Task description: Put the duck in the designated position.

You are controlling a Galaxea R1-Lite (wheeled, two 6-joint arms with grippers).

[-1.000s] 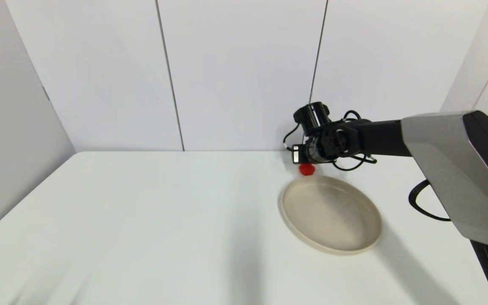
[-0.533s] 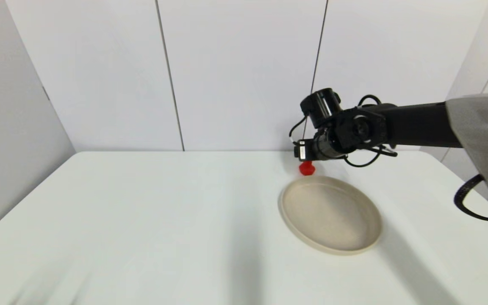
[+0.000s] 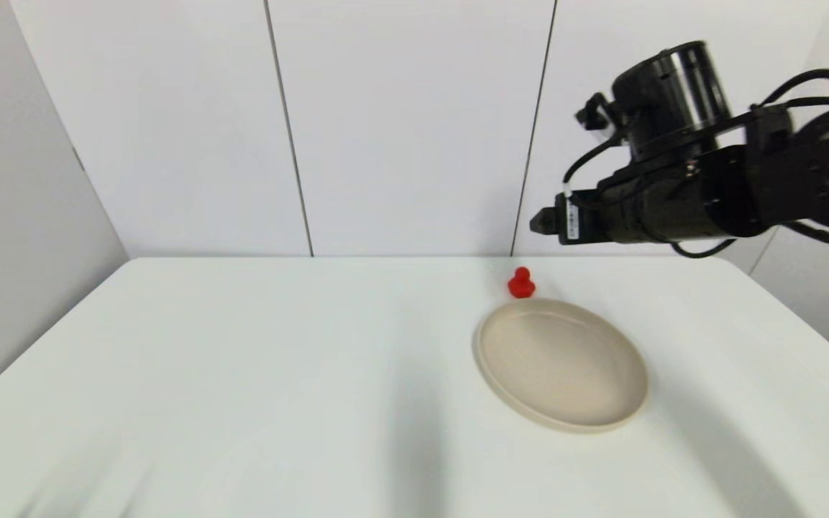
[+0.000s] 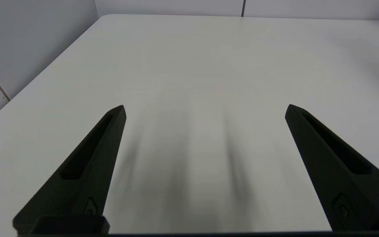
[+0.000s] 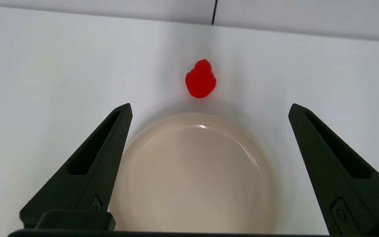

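The duck (image 3: 522,283) is seen in the head view as a small red figure standing on the white table (image 3: 242,374), just beyond the far rim of the beige plate (image 3: 562,363) and close to the table's far edge by the wall. In that view the right end effector (image 3: 540,223) is shown raised well above the table at the right, with its fingertips hardly visible. The right wrist view supplies what is missed there: the right end effector (image 5: 209,110) is released, its two black fingers (image 5: 87,164) spread wide apart, with nothing between them but the plate (image 5: 196,184) and the duck (image 5: 200,79) lying farther off. A narrow strip of table is seen between duck and plate rim, so the two are apart.

The plate is shown empty in both views; the duck is outside it.

The left end effector (image 4: 206,110) appears only in its own wrist view, released and spread wide over bare table (image 4: 209,59), with the table's left edge and far edge in sight.

Broad open table is left to the left of the plate and on its near side; little room is left between the duck and the far edge.
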